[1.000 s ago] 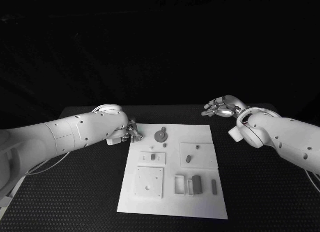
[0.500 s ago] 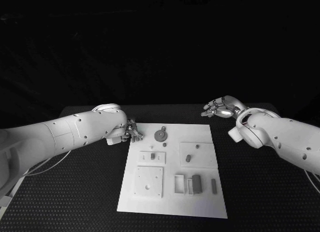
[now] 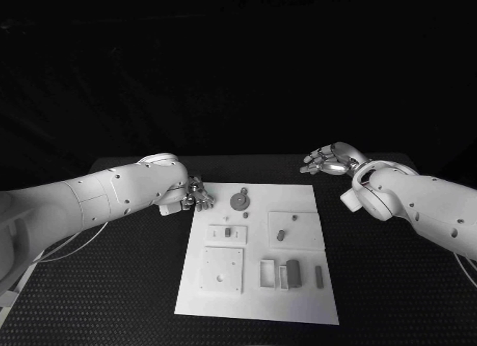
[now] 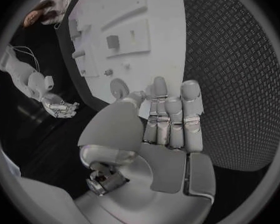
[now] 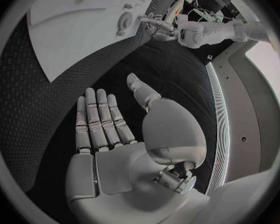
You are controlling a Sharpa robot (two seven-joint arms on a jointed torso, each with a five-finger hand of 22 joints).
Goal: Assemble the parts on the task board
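Barely started — grey parts [image 3: 292, 271] lie loose on the flat white task board [image 3: 301, 303]; left hand [image 3: 195, 194] mostly closed, right hand [image 3: 328, 159] partly open, empty.

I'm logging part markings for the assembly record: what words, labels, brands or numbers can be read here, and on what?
None can be read: the task board, its grey parts, the table and both arms show no legible text, label or number.
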